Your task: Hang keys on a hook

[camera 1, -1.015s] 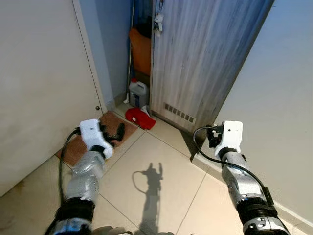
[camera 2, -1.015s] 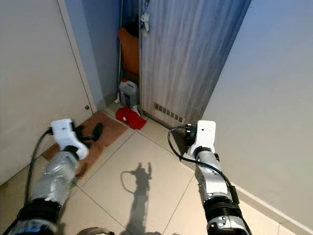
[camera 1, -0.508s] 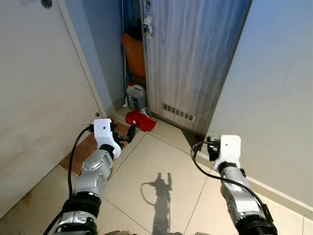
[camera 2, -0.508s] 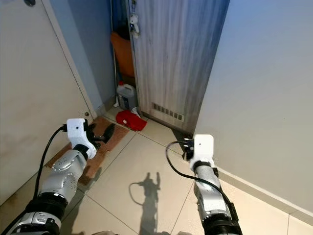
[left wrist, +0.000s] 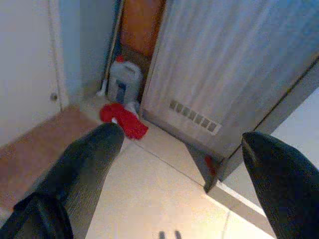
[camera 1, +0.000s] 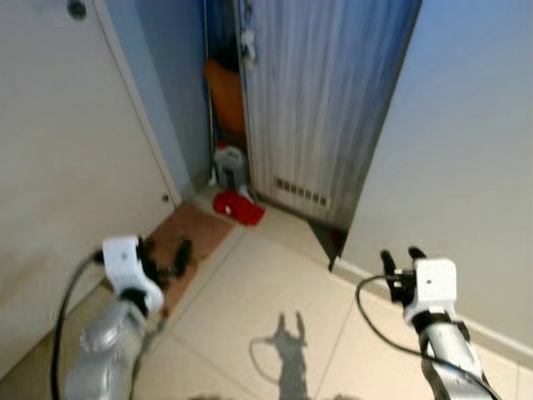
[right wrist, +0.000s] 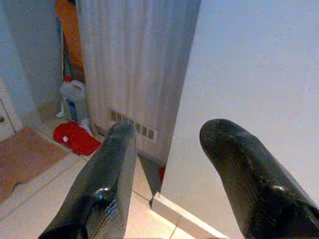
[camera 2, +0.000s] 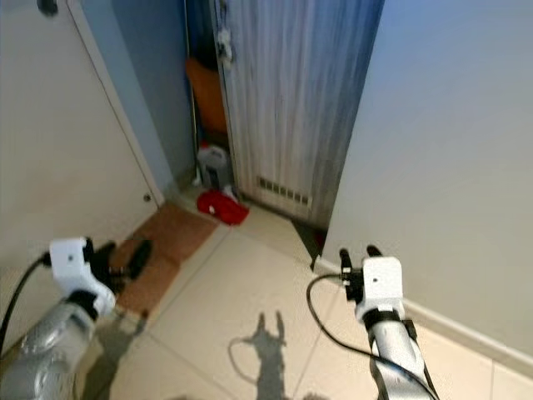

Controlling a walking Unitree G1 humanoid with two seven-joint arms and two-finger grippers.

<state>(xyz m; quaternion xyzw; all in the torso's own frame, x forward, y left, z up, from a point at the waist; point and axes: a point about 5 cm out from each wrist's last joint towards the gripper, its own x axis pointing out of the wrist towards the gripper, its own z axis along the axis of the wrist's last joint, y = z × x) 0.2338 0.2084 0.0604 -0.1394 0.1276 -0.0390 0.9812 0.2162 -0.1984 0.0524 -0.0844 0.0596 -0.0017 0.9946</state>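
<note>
Grey wood-grain door [camera 1: 325, 100] ajar, keys [camera 1: 247, 46] hanging at its edge; left gripper [camera 1: 171, 258] and right gripper [camera 1: 400, 260] both empty, fingers apart

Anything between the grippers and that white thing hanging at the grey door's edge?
Nothing visible does. Bare tiled floor lies between the open left gripper, the open right gripper and the grey door. The white hanging thing, blurred, sits high on the door's edge; the red cloth and jug lie low beneath it.
</note>
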